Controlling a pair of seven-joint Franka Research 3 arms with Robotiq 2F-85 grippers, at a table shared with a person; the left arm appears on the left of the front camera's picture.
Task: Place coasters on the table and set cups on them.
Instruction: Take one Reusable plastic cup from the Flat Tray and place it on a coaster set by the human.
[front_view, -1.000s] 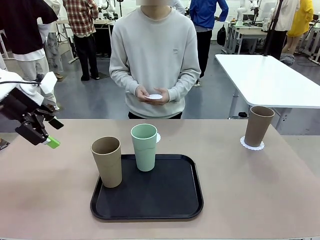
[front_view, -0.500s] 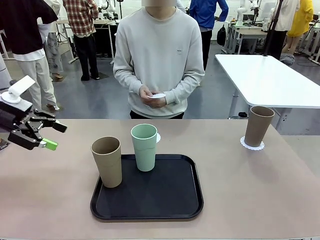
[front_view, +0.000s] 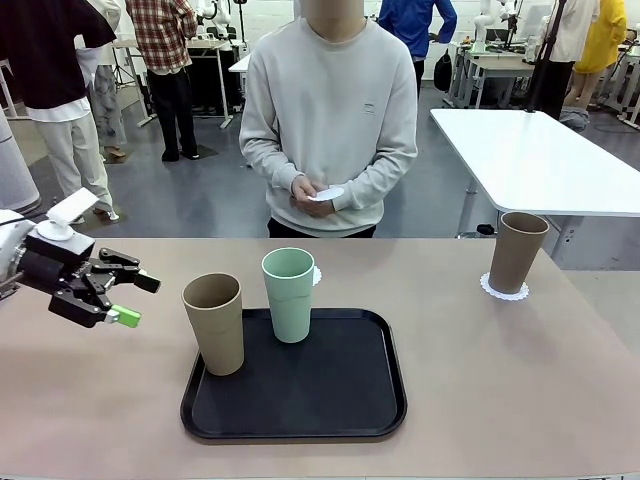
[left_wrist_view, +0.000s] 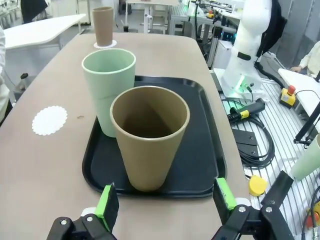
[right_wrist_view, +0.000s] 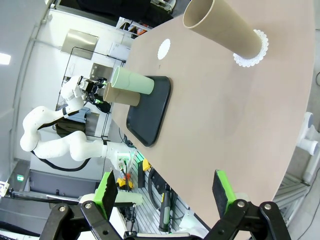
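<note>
Tan cup on the tray stands just ahead of our left gripper, jaws wide apart — if we close off-centre, it may topple into the mint cup. Our right gripper gapes empty; a bare coaster lies beyond the tray.

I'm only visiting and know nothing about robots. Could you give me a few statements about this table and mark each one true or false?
1. The green cup stands on the black tray. True.
2. All three cups sit on coasters. False: only the far brown cup stands on a lacy coaster; the other two are on the tray.
3. The left gripper is clamped on the near brown cup. False: its jaws are open, beside that cup and apart from it.
4. The person's hands hold a white coaster. True.
</note>
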